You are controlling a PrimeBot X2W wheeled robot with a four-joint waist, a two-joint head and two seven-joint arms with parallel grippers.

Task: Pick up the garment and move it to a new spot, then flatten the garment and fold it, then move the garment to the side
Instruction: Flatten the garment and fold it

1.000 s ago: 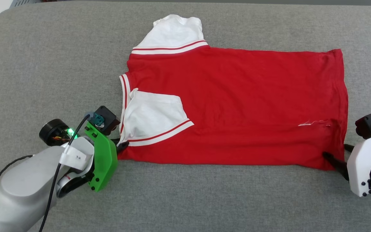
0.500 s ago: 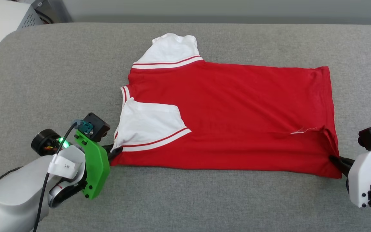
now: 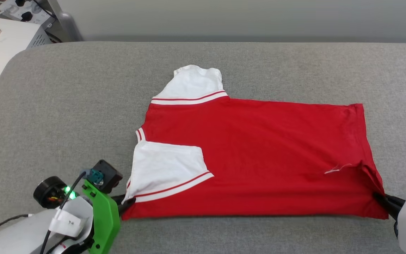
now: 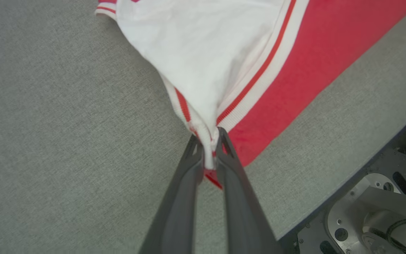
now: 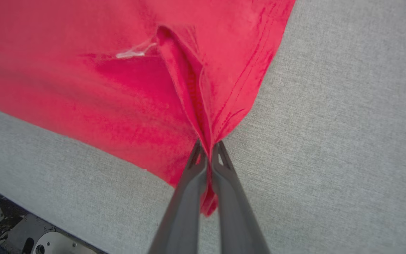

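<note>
At near corners — left gripper (image 3: 129,202), right gripper (image 3: 380,197) pinch garment (image 3: 259,151); grey pad (image 3: 65,106) around.

The left gripper (image 4: 208,141) rises from the bottom edge, its two dark fingers (image 4: 185,197) pressed close together and pinching a bunched corner of the garment (image 4: 203,53). White sleeve fabric is squeezed between the tips, with red-and-white striped trim on either side and a scrap of red below. From the pinch the garment fans upward: the white sleeve in the middle, its striped cuff beside it, then the red body. It lies on a grey padded surface (image 4: 65,141), the red hem near that surface's edge at lower right. Beyond the edge sits grey metal framework (image 4: 361,215).
</note>
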